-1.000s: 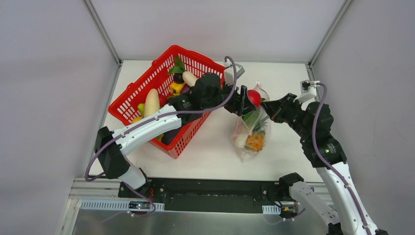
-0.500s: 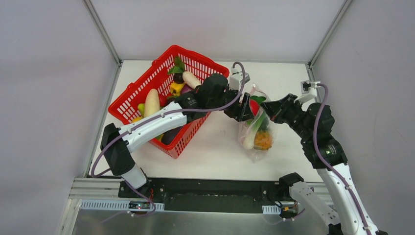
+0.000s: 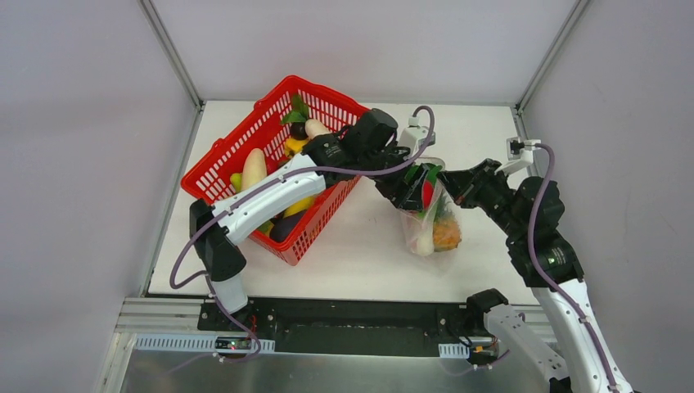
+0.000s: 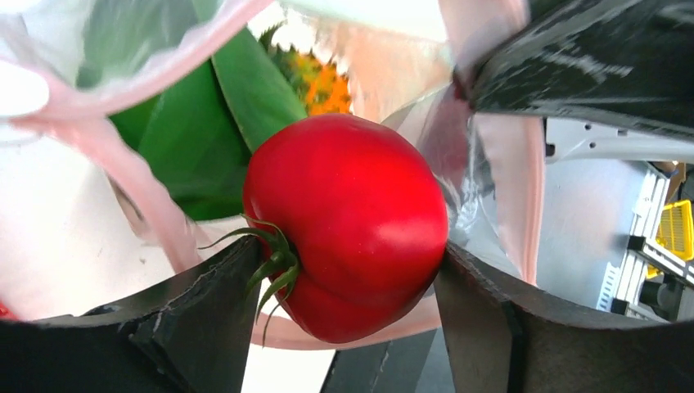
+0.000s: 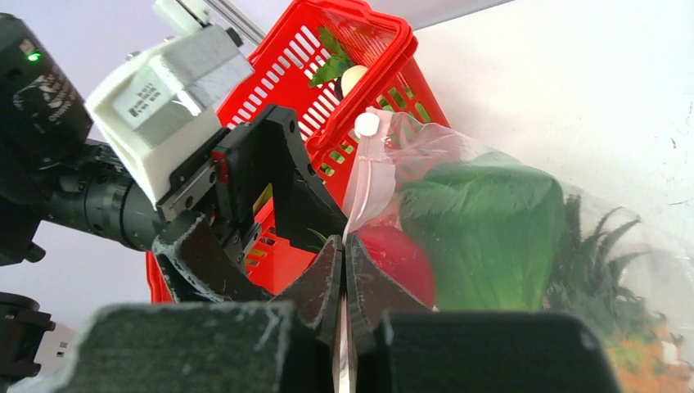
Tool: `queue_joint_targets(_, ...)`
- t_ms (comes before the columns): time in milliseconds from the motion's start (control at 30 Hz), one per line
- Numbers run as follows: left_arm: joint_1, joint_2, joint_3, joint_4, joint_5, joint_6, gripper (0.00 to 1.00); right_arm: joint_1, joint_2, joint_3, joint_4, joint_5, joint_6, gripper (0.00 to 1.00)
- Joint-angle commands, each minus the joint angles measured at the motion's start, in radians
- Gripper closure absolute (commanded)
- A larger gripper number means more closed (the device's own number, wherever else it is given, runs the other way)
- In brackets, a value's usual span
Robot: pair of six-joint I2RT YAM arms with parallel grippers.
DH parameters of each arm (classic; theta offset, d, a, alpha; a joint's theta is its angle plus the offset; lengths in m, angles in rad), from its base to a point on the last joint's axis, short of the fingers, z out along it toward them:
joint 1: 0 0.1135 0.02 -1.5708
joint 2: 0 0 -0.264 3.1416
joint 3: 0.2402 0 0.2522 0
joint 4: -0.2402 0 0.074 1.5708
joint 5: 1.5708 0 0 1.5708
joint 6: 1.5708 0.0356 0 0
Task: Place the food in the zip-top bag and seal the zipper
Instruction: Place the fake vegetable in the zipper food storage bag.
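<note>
Red fruit (image 4: pixel 348 221): gripped between both fingers of the left end effector (image 4: pixel 344 278), at the open mouth of the zip-top bag (image 3: pixel 430 221).
Zipper (image 5: pixel 364 176): pink strip, unsealed, pinched flat in the closed right end effector (image 5: pixel 344 270), which holds the bag's mouth up.
Bag contents: green leafy vegetable (image 5: pixel 483 213) with a thick white stem, orange pineapple (image 3: pixel 446 233).
Bag position: on the bench (image 3: pixel 360 254), just right of the red basket (image 3: pixel 245 139).
Basket contents: a radish (image 3: pixel 254 168), yellow piece (image 3: pixel 295 146), further food partly hidden by the left arm.
</note>
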Motion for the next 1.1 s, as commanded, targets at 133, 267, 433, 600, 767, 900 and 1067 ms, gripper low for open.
queue_joint_targets(133,-0.007,-0.107,-0.007,-0.003,0.028,0.041,0.16,0.004,-0.038,-0.012,0.142,-0.027,-0.017,1.00)
queue_joint_targets(267,-0.006,-0.124,-0.013,0.006,0.074,0.039,0.13,0.004,-0.023,-0.026,0.171,-0.048,-0.006,1.00)
queue_joint_targets(433,-0.007,-0.140,-0.013,-0.036,0.047,0.052,0.14,0.004,-0.022,-0.033,0.188,-0.062,0.002,1.00)
queue_joint_targets(600,-0.006,-0.172,-0.025,-0.060,-0.113,0.046,0.17,0.003,-0.032,-0.033,0.187,-0.058,0.000,1.00)
queue_joint_targets(767,-0.007,-0.231,-0.086,0.004,-0.222,0.013,0.20,0.004,-0.033,-0.030,0.181,-0.055,0.000,1.00)
queue_joint_targets(900,-0.007,-0.307,-0.167,0.096,-0.284,-0.014,0.21,0.003,-0.033,-0.027,0.177,-0.051,-0.003,1.00)
queue_joint_targets(1067,-0.007,-0.378,-0.242,0.157,-0.338,-0.027,0.21,0.004,-0.029,-0.026,0.177,-0.051,-0.002,1.00)
